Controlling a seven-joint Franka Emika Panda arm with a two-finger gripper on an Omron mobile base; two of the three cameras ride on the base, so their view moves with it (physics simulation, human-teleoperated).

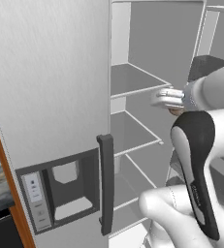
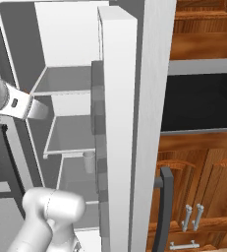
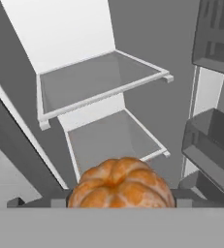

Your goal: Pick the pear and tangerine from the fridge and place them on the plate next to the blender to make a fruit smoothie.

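Observation:
The fridge stands with its right side open, its pale grey shelves bare but for a cup on a lower one. My gripper is shut on the tangerine, an orange ribbed fruit at the bottom centre of the hand view. In the left base view the gripper hangs in front of the middle shelves, with a sliver of the tangerine under it. From the right base camera, the gripper is at the left, level with the upper shelf. The pear, the plate and the blender are out of view.
The closed fridge door carries a dark handle and a dispenser panel. The open door's edge rises mid-frame, with door bins on its left. Wooden cabinets and a black appliance front lie to the right.

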